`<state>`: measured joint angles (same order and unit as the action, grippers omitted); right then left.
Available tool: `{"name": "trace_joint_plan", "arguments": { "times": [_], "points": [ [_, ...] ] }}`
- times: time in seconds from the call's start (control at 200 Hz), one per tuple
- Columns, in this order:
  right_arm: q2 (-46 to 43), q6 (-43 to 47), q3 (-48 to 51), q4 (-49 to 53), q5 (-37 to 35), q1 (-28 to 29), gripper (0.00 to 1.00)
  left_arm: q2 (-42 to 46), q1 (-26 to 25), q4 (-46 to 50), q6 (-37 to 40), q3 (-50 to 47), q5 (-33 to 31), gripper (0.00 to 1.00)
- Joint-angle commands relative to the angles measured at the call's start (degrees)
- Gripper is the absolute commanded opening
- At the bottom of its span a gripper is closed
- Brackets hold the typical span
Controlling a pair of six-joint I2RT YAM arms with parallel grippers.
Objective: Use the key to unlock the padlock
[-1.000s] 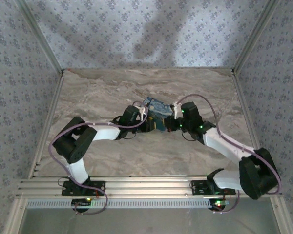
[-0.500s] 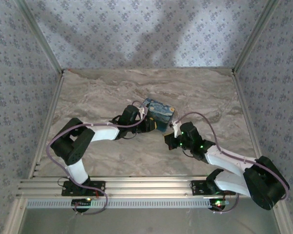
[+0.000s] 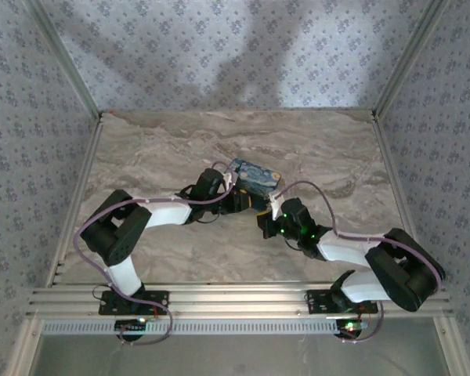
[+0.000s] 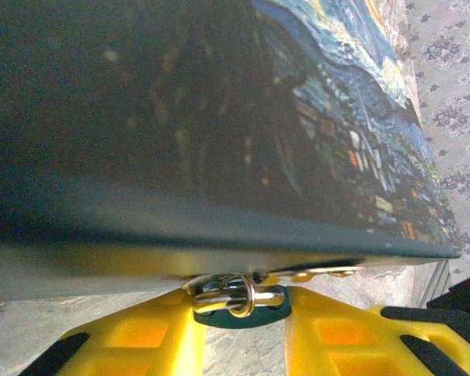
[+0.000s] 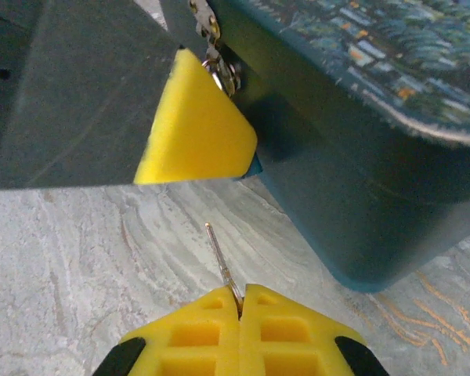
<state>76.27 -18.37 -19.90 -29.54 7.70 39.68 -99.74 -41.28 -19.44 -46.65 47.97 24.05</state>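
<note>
The tiny padlock (image 4: 236, 302), a bluish body with a silver shackle, hangs through the hasp ring on the starry-night box (image 4: 219, 117). My left gripper (image 4: 240, 323) is shut on the padlock, one yellow finger pressed to each side. In the top view the left gripper (image 3: 243, 202) sits at the box's near edge. My right gripper (image 5: 241, 307) is shut on the key (image 5: 219, 258), whose thin blade points up at the left gripper's yellow finger (image 5: 196, 129) and stands apart from it. A blue corner of the padlock (image 5: 254, 166) peeks out beside that finger. The right gripper (image 3: 265, 223) hovers just near of the box.
The blue printed box (image 3: 254, 178) rests mid-table on the marble-patterned top (image 3: 157, 157). Patterned walls enclose the far side and both flanks. The metal rail (image 3: 235, 301) with the arm bases runs along the near edge.
The right gripper, with the key, has drawn back from the box's right side toward the near edge and left. The left gripper has stayed on the padlock; the box shifted slightly.
</note>
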Motion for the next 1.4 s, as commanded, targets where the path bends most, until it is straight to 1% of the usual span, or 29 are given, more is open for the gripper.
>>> {"name": "trace_joint_plan", "arguments": {
  "times": [0.0,0.255,0.47,1.394],
  "points": [
    [1.9,0.0,-0.1,-3.7,-1.9,0.3,0.0,2.7,-0.6,-0.8,-0.5,2.0,1.3,0.29],
    [5.6,-2.0,-1.0,-6.4,-1.7,0.0,0.0,2.7,-0.7,-0.9,-0.5,2.0,1.1,0.29],
    [7.0,-3.2,-1.2,-7.4,-1.5,-0.5,0.0,2.6,-0.7,-0.9,-0.4,2.0,1.0,0.29],
    [9.0,-4.0,-3.2,-8.7,-0.6,-1.4,0.0,2.5,-0.8,-0.6,-0.3,2.0,0.9,0.29]
  ]
}}
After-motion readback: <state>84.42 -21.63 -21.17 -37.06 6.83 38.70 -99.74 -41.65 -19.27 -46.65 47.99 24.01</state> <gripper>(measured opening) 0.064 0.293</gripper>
